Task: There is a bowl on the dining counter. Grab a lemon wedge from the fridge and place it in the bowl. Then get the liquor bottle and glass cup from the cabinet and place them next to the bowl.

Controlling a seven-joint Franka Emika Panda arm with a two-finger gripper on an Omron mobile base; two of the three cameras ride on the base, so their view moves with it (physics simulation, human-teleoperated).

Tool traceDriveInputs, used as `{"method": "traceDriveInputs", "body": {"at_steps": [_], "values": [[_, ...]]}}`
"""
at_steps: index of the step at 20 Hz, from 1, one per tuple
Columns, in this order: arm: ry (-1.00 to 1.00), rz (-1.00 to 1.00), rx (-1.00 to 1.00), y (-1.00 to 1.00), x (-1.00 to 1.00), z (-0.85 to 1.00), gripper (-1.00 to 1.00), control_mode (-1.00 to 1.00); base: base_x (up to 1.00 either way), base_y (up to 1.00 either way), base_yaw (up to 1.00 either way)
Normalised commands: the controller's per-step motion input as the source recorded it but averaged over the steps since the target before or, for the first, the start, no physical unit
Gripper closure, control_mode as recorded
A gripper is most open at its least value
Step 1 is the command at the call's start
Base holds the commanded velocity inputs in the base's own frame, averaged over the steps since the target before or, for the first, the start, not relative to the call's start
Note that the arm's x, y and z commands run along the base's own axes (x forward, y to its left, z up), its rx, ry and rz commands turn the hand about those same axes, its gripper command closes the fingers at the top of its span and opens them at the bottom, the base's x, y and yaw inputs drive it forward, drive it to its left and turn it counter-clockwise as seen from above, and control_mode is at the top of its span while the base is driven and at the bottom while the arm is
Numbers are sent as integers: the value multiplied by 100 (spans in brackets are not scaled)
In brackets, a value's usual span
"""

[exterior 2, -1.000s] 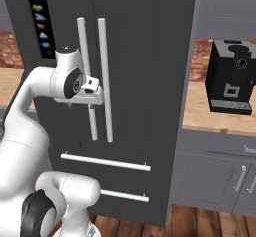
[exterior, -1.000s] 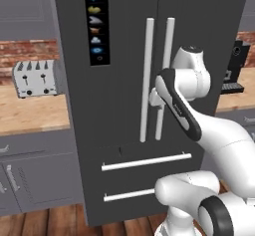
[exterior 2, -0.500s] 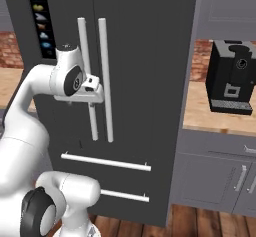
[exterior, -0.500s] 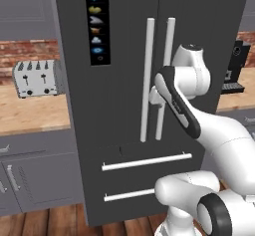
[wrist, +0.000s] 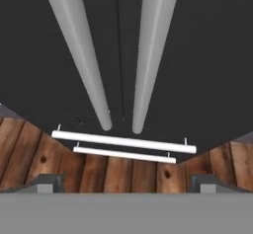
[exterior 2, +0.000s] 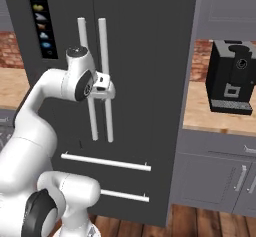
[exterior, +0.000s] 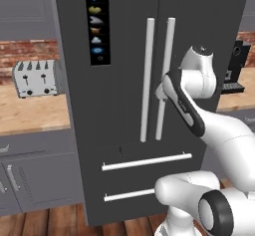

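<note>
Where the arm rises from the lower right of the left base view, its gripper (exterior: 160, 91) sits at frame centre against the closed fridge (exterior: 124, 56), beside the right door handle (exterior: 164, 78); a toaster (exterior: 36, 78) stands at left. In the right base view, a coffee machine (exterior 2: 232, 78) stands at right. In the hand view, the gripper's tips (wrist: 47, 182) stand wide apart, holding nothing, below both handles.

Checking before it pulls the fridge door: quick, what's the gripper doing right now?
Gripper: open, jaws spread wide, holding nothing; it sits at the fridge door handles, not yet closed on either.
</note>
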Motion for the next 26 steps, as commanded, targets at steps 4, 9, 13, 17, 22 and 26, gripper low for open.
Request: {"method": "traceDriveInputs", "body": {"at_steps": [4, 9, 13, 17, 22, 26], "values": [[-33, 0, 0, -8, 8, 21, -100, -100, 0, 0, 0], [-24, 0, 1, -1, 25, 36, -100, -100, 0, 0, 0], [-14, 0, 0, 0, 12, 9, -100, -100, 0, 0, 0], [-8, 0, 0, 0, 4, 0, -100, -100, 0, 0, 0], [0, 0, 0, 0, 19, 0, -100, -100, 0, 0, 0], [0, 0, 0, 0, 27, 0, -100, -100, 0, 0, 0]]}}
